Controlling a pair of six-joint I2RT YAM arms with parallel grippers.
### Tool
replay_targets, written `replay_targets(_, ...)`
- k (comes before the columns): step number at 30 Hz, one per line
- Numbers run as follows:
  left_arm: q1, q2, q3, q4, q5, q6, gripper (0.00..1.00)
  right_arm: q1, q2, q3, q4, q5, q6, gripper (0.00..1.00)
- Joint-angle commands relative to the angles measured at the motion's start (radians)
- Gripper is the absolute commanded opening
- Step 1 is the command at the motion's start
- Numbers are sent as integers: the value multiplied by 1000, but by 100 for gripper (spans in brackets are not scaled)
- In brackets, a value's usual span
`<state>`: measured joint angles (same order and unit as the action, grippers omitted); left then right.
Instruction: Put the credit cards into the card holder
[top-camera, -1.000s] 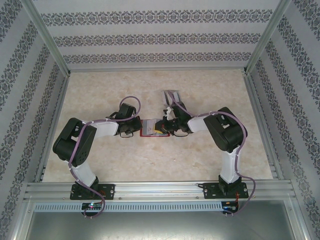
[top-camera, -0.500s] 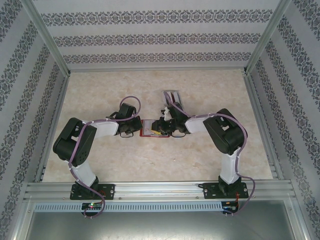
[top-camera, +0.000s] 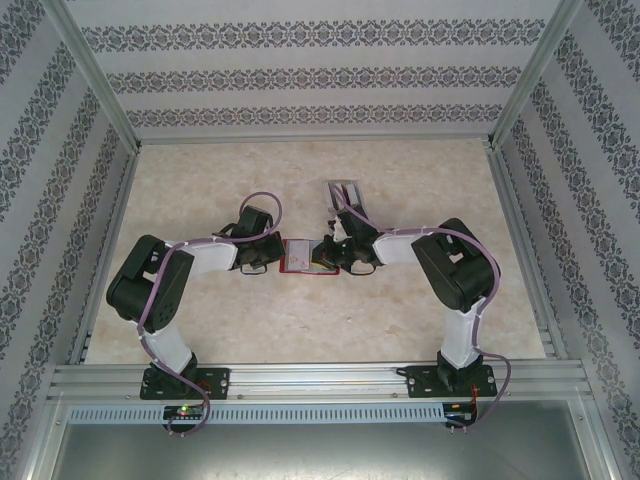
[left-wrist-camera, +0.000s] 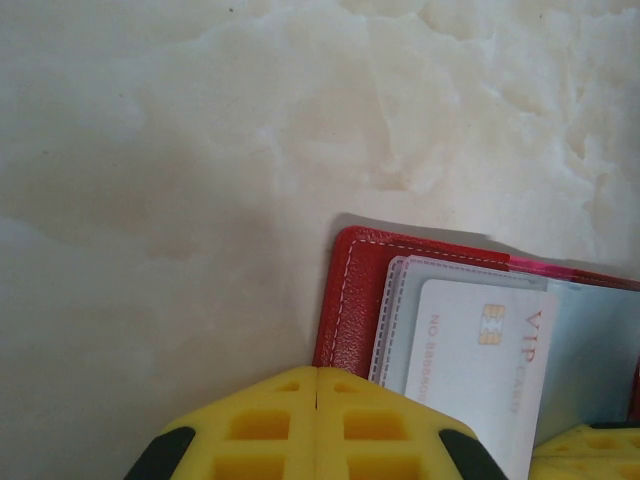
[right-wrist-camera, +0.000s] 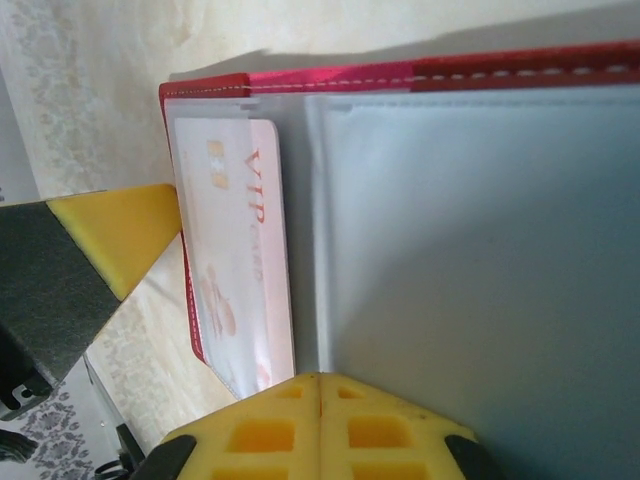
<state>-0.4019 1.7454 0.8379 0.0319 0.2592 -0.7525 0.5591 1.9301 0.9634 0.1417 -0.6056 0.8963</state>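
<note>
Red leather marks the card holder (top-camera: 305, 256), lying open near the middle of the desk (top-camera: 300, 330) in the top view. The left end effector (top-camera: 272, 260) sits at its 9 o'clock and the right end effector (top-camera: 332, 257) at its 3 o'clock. Most likely the two bracket it so that it cannot fold up or slide. A light grey slotted stand (top-camera: 345, 192) stands apart at the holder's 1 o'clock.

From the left wrist, that end effector's yellow pads (left-wrist-camera: 270, 430) are pressed together with nothing between them. They rest at the 6 o'clock edge of the holder's red corner (left-wrist-camera: 350, 290), which looks like pinning rather than gripping. A pale credit card (left-wrist-camera: 470, 350) lettered VIP lies inside a clear sleeve on this panel, tucked in close to the stitched edge. A yellow pad (left-wrist-camera: 590, 452) of the other arm shows at 5 o'clock.

From the right wrist, that end effector (right-wrist-camera: 320, 425) is likewise closed on nothing, its tip at 6 o'clock over the grey inner pocket (right-wrist-camera: 480, 250). I judge it is pressing the panel flat or nudging the card home. The card (right-wrist-camera: 235, 250) sits in the sleeve at 9 o'clock, beside the left arm's yellow finger (right-wrist-camera: 120, 230). One card appears seated, and I cannot tell where any others lie.
</note>
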Motion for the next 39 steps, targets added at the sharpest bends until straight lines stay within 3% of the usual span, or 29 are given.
replay_targets(1, -14, 55, -11, -76, -11, 6, 0, 14, 35, 31, -24, 26, -16, 2)
replay_targets(10, -15, 62, -11, -71, -3, 6, 0, 55, 87, 114, -57, 12, -31, 0)
replay_targets(16, -15, 59, -11, -76, -12, 7, 0, 55, 22, 116, -160, 64, -98, 0)
replay_targets(23, -12, 66, -10, -77, -10, 4, 0, 48, -152, 45, -298, 182, -192, 21)
replay_targets(29, -12, 63, -10, -79, -14, 2, 0, 8, -199, -17, -328, 230, -199, 35)
replay_targets(39, -12, 71, -7, -81, -5, 4, 0, -7, -146, -18, -301, 214, -196, 31)
